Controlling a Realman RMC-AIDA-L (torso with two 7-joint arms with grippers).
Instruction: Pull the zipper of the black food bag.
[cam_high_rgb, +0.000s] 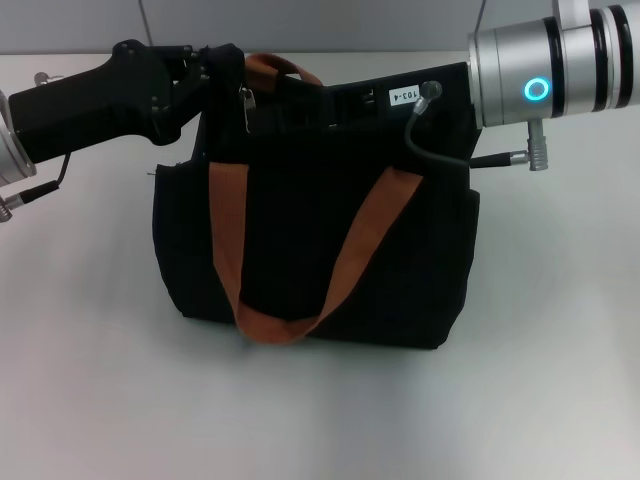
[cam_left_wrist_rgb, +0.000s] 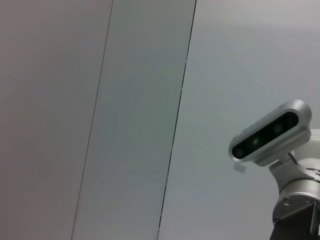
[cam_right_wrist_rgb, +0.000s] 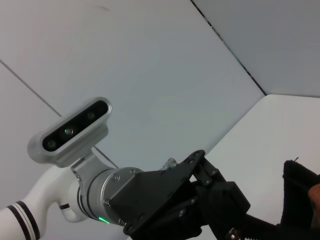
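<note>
Presently, as seen from the head camera:
Black food bag (cam_high_rgb: 315, 240): stood upright mid-worktop, orange strap handles (cam_high_rgb: 300, 260) draped down its front.
Zipper (cam_high_rgb: 246, 105): silver tab hung at the bag's top left corner.
Left gripper (cam_high_rgb: 222, 68): placed at that corner beside the zipper; finger state cannot be told.
Right gripper (cam_high_rgb: 400, 100): laid against the bag's top left edge; grip cannot be told.

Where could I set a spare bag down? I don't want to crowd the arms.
Bare table lies in front of the black food bag, and on its near left and right. It is crowded along the bag's top edge: the left gripper sits by the zipper, the right gripper beside it.
</note>
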